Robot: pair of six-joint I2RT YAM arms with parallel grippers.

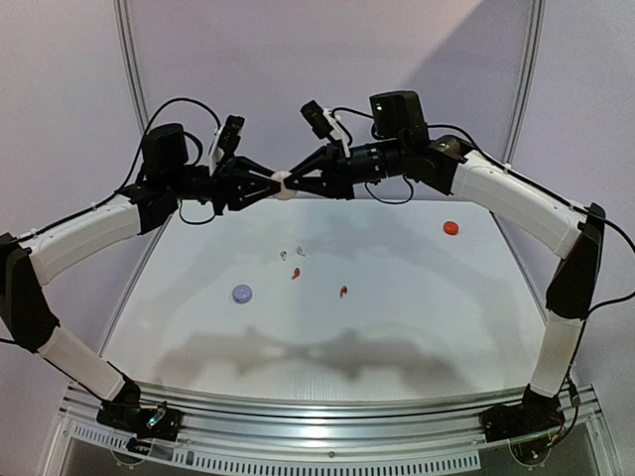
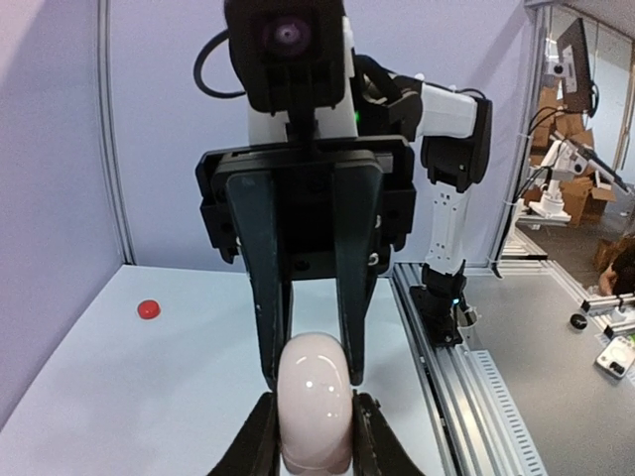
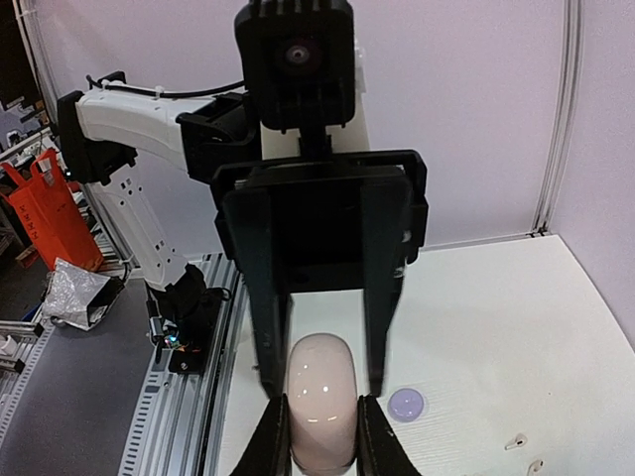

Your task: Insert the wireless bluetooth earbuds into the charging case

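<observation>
- Closest to both wrist cameras is a pale, glossy round case (image 2: 316,402), seen edge-on and held in the air above the far part of the white table (image 1: 417,317).
- My left claw (image 1: 266,184) reaches in from the left. Its two black fingers are opening to let go of one end of the case, one on each flat side.
- My right claw (image 1: 304,182) meets it head-on from the right. Its fingers are drawn in against the other end of the same case, so I hold it in my right claw alone.
- Two white earbuds (image 1: 284,255) lie side by side on the table, below the held case and apart from it.
- Two red earbuds (image 1: 296,275) lie just nearer my bases, one close to the white pair and one further right.
- A lilac case (image 1: 243,293) sits flat on the table, left of the earbuds.
- A red case (image 1: 450,227) sits far to the right, near the back edge, well apart from everything else.
</observation>
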